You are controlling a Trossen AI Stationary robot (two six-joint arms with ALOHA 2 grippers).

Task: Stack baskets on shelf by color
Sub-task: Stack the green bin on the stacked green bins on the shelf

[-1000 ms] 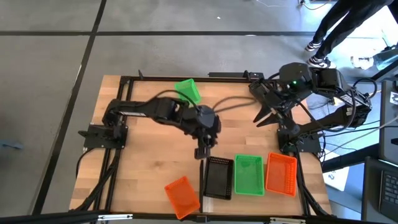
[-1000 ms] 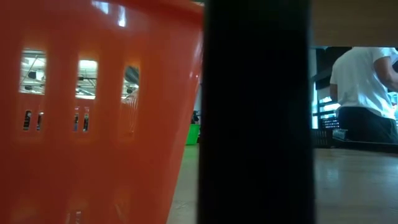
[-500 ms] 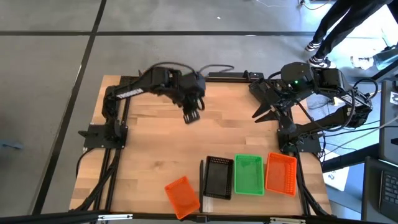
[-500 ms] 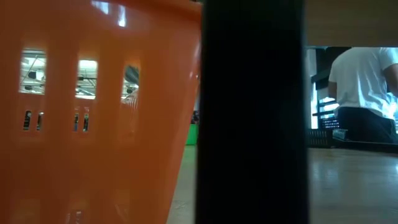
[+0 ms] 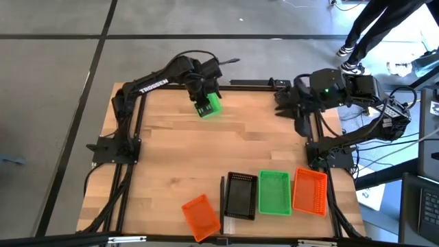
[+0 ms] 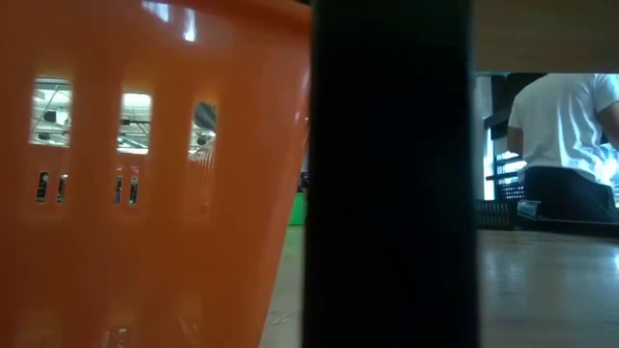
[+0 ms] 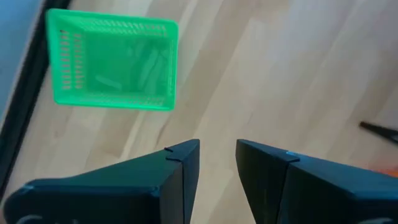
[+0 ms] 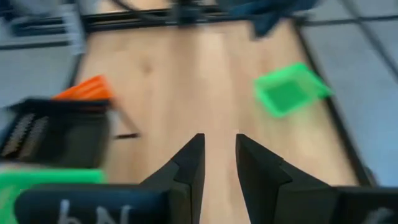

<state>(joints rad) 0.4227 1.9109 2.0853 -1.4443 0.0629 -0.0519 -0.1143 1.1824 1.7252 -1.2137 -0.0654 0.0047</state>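
Left gripper [image 7: 217, 155] hangs over the far edge of the table, fingers narrowly parted and empty, lining up on the lone green basket [image 5: 208, 105] just ahead. Right gripper [image 8: 217, 155] moves at the far right, narrow too, holding nothing. Black [image 5: 241, 195], green [image 5: 274, 192] and orange [image 5: 310, 191] baskets sit side by side near the front edge.

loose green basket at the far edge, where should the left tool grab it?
Grip one long side wall of the small green plastic mesh basket, coming straight down with one finger inside the rim and one outside. It lies upright and open, alone on the wooden tabletop, so the thin rim is clear all round. The left tool sits beside it, fingers slightly apart.
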